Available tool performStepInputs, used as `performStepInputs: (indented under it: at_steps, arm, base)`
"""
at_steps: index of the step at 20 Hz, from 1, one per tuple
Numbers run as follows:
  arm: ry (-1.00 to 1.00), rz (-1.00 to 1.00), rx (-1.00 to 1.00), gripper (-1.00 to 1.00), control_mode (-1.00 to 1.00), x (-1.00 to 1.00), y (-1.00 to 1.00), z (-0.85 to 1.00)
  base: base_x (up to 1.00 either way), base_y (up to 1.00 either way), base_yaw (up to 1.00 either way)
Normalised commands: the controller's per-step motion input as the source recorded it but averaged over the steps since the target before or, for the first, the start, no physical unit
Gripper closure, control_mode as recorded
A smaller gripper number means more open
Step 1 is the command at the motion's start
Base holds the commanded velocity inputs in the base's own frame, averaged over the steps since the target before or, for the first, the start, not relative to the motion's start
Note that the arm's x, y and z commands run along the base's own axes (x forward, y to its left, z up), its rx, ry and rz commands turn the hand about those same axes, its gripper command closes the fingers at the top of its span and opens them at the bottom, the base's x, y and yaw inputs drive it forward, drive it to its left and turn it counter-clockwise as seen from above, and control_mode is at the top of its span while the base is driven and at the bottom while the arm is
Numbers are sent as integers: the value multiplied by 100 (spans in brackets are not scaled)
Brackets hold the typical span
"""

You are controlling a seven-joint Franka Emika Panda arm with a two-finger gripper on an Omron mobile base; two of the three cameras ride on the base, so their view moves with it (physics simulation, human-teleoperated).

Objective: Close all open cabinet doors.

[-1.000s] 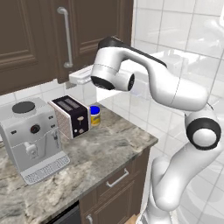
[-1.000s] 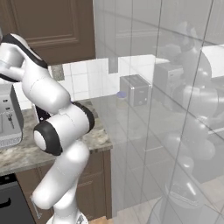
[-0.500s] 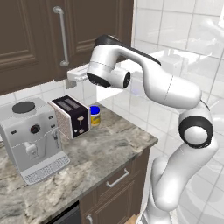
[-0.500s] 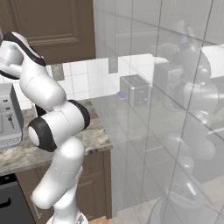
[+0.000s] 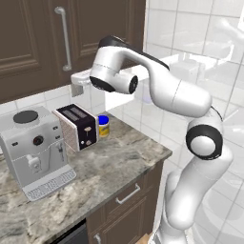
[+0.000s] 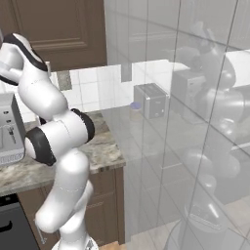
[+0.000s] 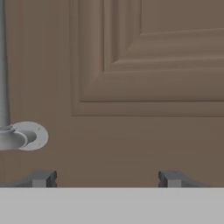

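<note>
Two dark brown cabinet doors hang above the counter; the right cabinet door (image 5: pixel 97 28) carries a long silver bar handle (image 5: pixel 64 38) and looks flush with its neighbour (image 5: pixel 21 43). My gripper (image 5: pixel 74 87) is at the door's lower edge, just below the handle, pointing at the wood. In the hand view the door panel (image 7: pixel 153 87) is very close, the handle's round lower mount (image 7: pixel 24 136) sits at the left, and my gripper (image 7: pixel 107 178) is open with nothing between the fingertips (image 7: pixel 43 178). The same door (image 6: pixel 63 24) tops the right base view.
On the marble counter (image 5: pixel 119 162) stand a grey coffee machine (image 5: pixel 33 152), a toaster (image 5: pixel 76 126) and a small blue-lidded jar (image 5: pixel 103 126). A drawer (image 5: pixel 128 193) lies below. A glossy tiled wall (image 5: pixel 200 38) closes the right side.
The hand has slid a little to the left along the bottom of the cabinet door, and the arm's upper link has swung with it. The door itself has swung further shut.
</note>
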Motion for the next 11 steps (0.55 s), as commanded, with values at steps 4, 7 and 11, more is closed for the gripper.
performStepInputs:
  at_steps: [4, 7, 11]
  arm:
    - [0, -3, 0, -100, -100, 19, 0, 0]
    - [0, -3, 0, -100, -100, 18, 0, 0]
    - [0, -2, 0, -100, -100, 14, 0, 0]
  base:
    - [0, 0, 0]
    - [0, 0, 0]
    - [0, 0, 0]
